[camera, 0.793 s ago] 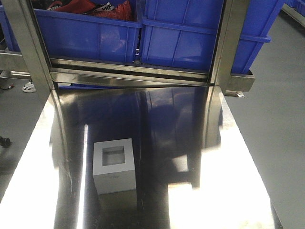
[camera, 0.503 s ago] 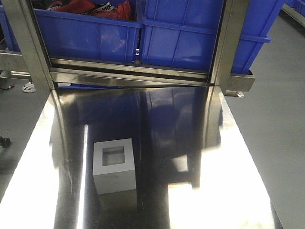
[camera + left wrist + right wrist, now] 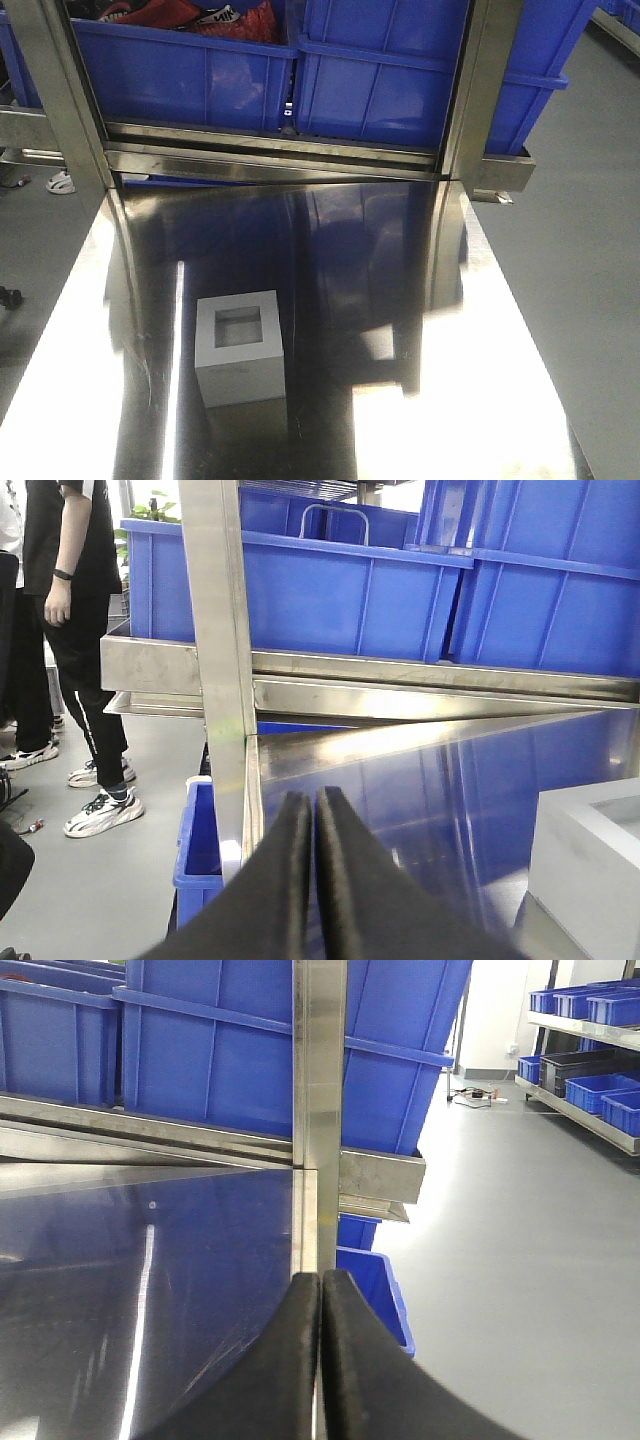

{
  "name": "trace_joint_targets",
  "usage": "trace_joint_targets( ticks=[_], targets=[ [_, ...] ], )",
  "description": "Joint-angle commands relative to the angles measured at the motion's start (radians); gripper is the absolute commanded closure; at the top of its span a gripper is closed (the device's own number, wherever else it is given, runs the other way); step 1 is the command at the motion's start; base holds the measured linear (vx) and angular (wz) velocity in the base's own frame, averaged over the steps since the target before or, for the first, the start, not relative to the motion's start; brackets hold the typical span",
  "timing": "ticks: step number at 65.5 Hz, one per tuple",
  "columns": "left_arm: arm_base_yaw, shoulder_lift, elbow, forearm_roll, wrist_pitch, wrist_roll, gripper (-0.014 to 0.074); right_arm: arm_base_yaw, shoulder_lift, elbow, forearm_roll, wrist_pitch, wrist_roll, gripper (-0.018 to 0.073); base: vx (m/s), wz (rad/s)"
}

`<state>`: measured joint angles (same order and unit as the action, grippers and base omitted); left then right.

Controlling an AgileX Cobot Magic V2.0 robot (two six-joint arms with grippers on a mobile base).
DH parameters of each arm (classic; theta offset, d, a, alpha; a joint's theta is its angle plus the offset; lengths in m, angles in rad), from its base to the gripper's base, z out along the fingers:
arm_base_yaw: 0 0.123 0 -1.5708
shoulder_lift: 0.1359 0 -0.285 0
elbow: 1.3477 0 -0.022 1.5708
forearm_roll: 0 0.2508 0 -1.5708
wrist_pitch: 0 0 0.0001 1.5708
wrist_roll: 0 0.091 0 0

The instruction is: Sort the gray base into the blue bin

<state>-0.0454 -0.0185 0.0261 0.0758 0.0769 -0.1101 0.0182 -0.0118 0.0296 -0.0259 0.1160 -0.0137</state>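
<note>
Sitting gray base [image 3: 238,345]: on the shiny table [image 3: 480,400], left of the table's middle and toward its near end, with the square hole facing up.
Blue bin [image 3: 385,95]: on the metal shelf [image 3: 270,155] just past the table's far end, on the right side, well apart from the gray base.
Other blue tub [image 3: 180,85]: on the same shelf, past the table's far left part, with red things [image 3: 235,20] inside.
Left gripper [image 3: 305,800]: by the table's left edge, its two black fingers pressed together with nothing between them.
Right gripper [image 3: 321,1280]: by the table's right edge, fingers pressed together too, nothing held.
Person [image 3: 75,630]: standing on the floor off the table's left side.
</note>
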Motion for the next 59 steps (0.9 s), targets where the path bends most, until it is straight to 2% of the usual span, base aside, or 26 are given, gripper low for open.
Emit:
trace_joint_targets(
  ticks=[1, 43, 59],
  targets=[
    [-0.008, -0.007, 0.029, -0.01, -0.069, -0.002, 0.0602, -0.005, -0.013, 0.015, -0.007, -0.077, -0.006, 0.0568, 0.0, 0.0],
    [-0.008, -0.007, 0.029, -0.01, -0.071, -0.002, 0.0602, -0.005, -0.013, 0.015, -0.007, -0.077, -0.006, 0.0568, 0.0, 0.0],
    [-0.008, -0.003, -0.009, -0.021, -0.2, -0.024, 0.0602, -0.005, -0.013, 0.015, -0.007, -0.077, -0.006, 0.0568, 0.0, 0.0]
  ],
)
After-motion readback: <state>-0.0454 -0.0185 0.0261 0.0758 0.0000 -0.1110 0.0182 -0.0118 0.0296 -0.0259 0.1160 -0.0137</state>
